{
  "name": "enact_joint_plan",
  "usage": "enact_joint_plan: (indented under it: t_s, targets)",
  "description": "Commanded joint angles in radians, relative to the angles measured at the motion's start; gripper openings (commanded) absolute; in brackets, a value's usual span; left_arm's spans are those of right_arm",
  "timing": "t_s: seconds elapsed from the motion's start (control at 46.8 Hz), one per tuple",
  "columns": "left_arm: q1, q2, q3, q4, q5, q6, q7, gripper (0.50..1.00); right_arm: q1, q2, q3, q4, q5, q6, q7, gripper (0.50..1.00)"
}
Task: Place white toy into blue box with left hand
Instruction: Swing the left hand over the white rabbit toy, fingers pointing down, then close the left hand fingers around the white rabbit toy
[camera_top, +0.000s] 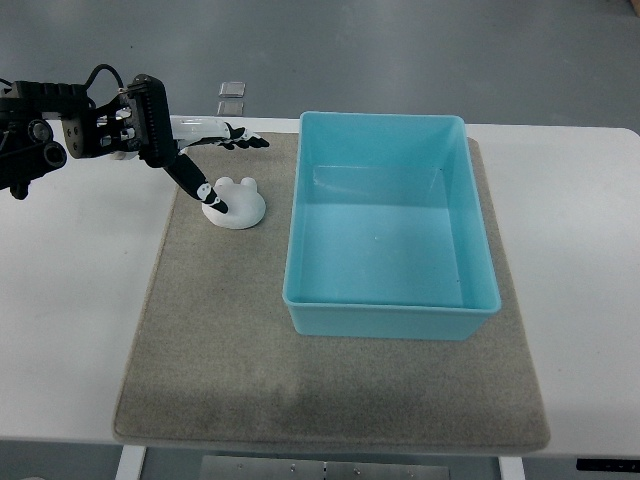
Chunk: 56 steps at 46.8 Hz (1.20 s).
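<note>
A small white toy (236, 204) with two rounded ears lies on the beige mat (220, 340), left of the blue box (385, 318). My left hand (205, 160) reaches in from the picture's left edge and hovers over the toy. Its fingers (240, 140) are spread, pointing toward the box. The thumb (200, 185) angles down and its tip is above the toy. Nothing is held. The blue box stands open on the mat with nothing inside it. The right arm does not show.
The mat lies on a white table (70, 300). Two small clear squares (230, 92) lie on the floor beyond the table's far edge.
</note>
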Motion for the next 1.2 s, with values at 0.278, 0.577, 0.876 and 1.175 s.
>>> enact_joint_plan:
  t_s: [0.278,0.577,0.876,1.175]
  targets:
    - [0.009,-0.013,0.003,0.000,0.183,0.040,-0.033,0.977,0.000,0.000,0.000,0.000,0.000,0.002,0.000,0.936]
    - [0.038,-0.038,0.008,0.024,0.187,0.059,-0.032,0.975,0.000,0.000,0.000,0.000,0.000,0.000,0.000,0.936]
    - [0.047,-0.052,0.025,0.024,0.187,0.073,-0.033,0.879,0.000,0.000,0.000,0.000,0.000,0.000,0.000,0.936]
    - [0.046,-0.047,0.025,0.024,0.189,0.092,-0.033,0.622,0.000,0.000,0.000,0.000,0.000,0.002,0.000,0.936]
